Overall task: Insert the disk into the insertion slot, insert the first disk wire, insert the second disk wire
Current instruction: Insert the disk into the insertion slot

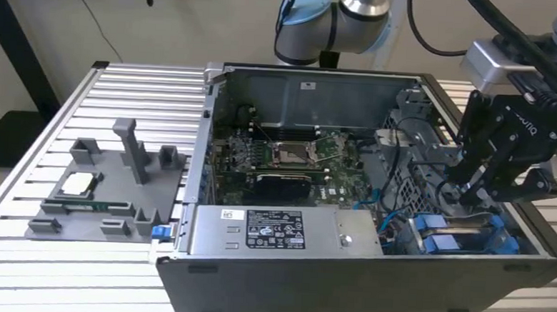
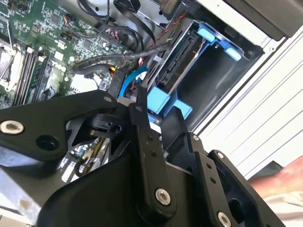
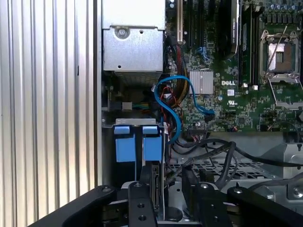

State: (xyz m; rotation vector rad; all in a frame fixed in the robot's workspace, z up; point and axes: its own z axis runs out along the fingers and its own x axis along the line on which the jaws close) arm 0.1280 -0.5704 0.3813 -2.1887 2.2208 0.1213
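The disk (image 2: 177,61) stands on edge inside the insertion slot (image 2: 215,80), a grey bay with blue rails at the case's corner. In the first wrist view the disk's connector edge (image 3: 156,177) sits beside two blue carrier tabs (image 3: 124,144). My black gripper (image 2: 156,104) hangs just above this bay (image 1: 465,241), at the exterior view's right (image 1: 481,199). Its fingers (image 3: 137,203) stand apart on either side of the disk's edge, with nothing clamped between them. A blue wire (image 3: 177,111) loops loose over the board, and its black plug (image 2: 116,82) lies beside one finger.
The open computer case (image 1: 311,79) lies on a slatted metal table (image 1: 24,271). A grey power-supply box (image 1: 285,228) sits along the near wall, with the motherboard (image 1: 288,156) behind it. Black cable bundles (image 3: 213,146) cross near the bay. A grey fixture plate (image 1: 105,190) lies beside the case. A person's arm (image 2: 284,179) is nearby.
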